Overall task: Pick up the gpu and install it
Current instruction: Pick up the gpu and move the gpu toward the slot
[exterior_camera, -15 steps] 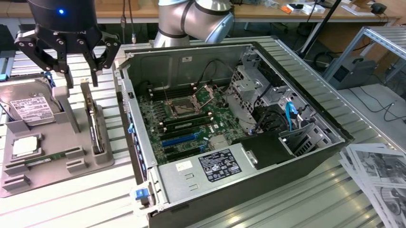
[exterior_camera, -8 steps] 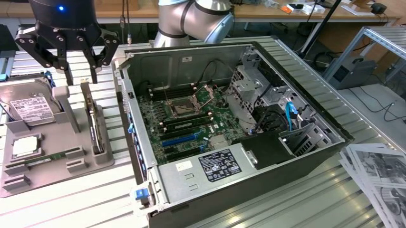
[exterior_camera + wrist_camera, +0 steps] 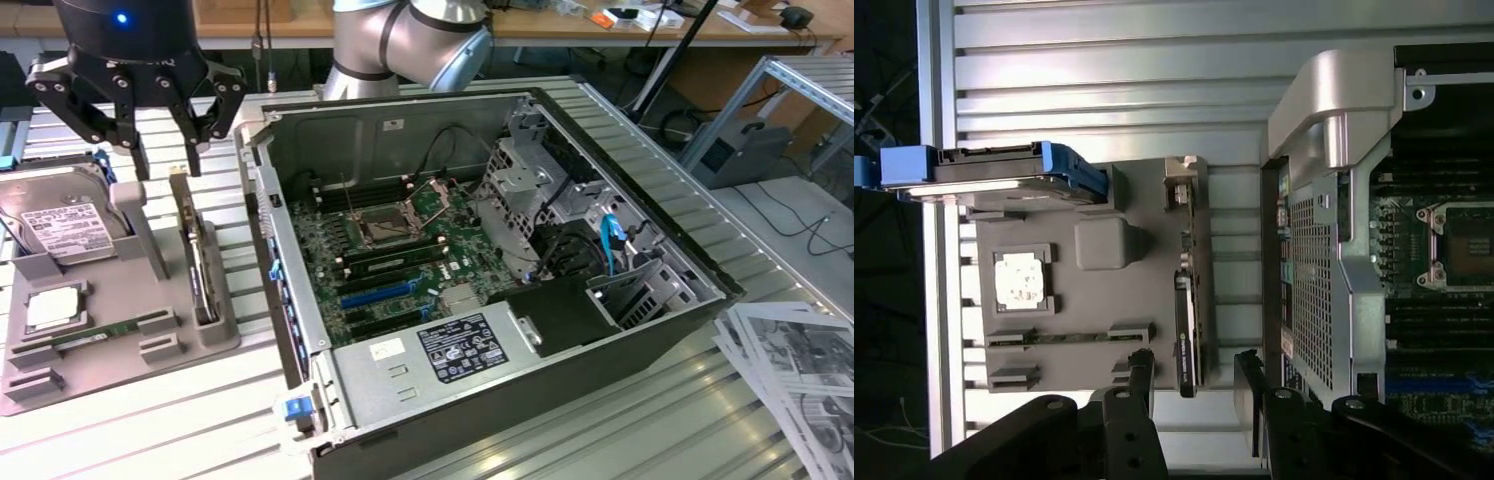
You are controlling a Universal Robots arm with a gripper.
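Note:
The gpu (image 3: pixel 200 262) stands on its long edge in a slot of the grey holder tray (image 3: pixel 187 345), to the exterior view's left of the open computer case (image 3: pixel 534 330). In the wrist view the gpu (image 3: pixel 1189 290) shows edge-on as a thin dark card. My gripper (image 3: pixel 163 160) hangs open in the air above the card's far end, touching nothing. In the wrist view the card's end lies in line with the gap of my gripper (image 3: pixel 1194 375), with one dark finger (image 3: pixel 1141 375) on each side. The case's motherboard (image 3: pixel 387 245) lies exposed, with blue card slots (image 3: pixel 380 295).
The holder tray also carries a hard drive with a white label (image 3: pixel 60 225), a square silver processor (image 3: pixel 54 305) and a green memory stick (image 3: pixel 94 337). The case wall (image 3: pixel 274 250) rises close beside the gpu. Printed papers (image 3: pixel 801 370) lie at the exterior view's right.

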